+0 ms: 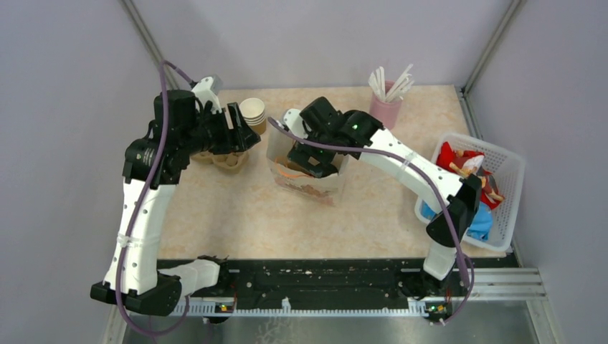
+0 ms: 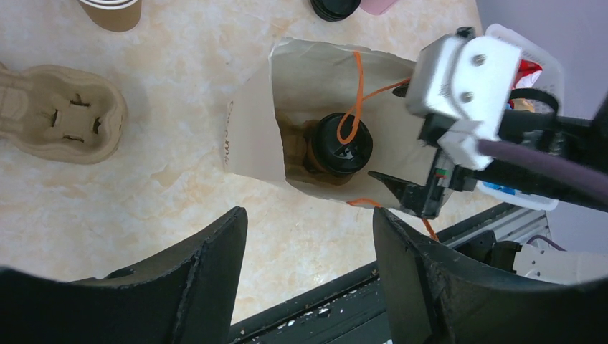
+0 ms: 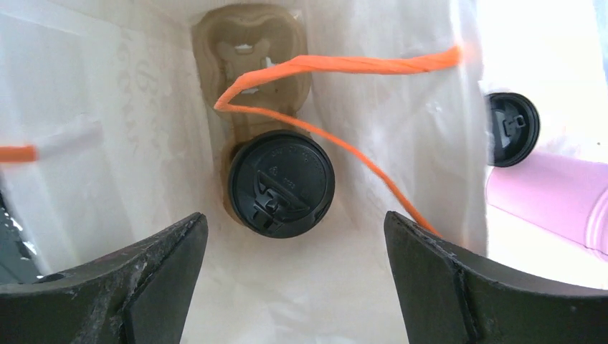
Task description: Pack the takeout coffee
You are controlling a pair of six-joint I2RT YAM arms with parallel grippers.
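Top external: left gripper, spread, hovers by a pulp carrier; takeout coffee sits in the paper bag under the spread right gripper, whose fingers could snag the orange handle, toppling the bag.

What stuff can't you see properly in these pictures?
- Right wrist view: the takeout coffee shows only its lid; the cup's sides are hidden beneath.
- Top view: the right hand covers the paper bag, hiding the coffee.
- Left wrist view: the top edge cuts off the stack of cups.
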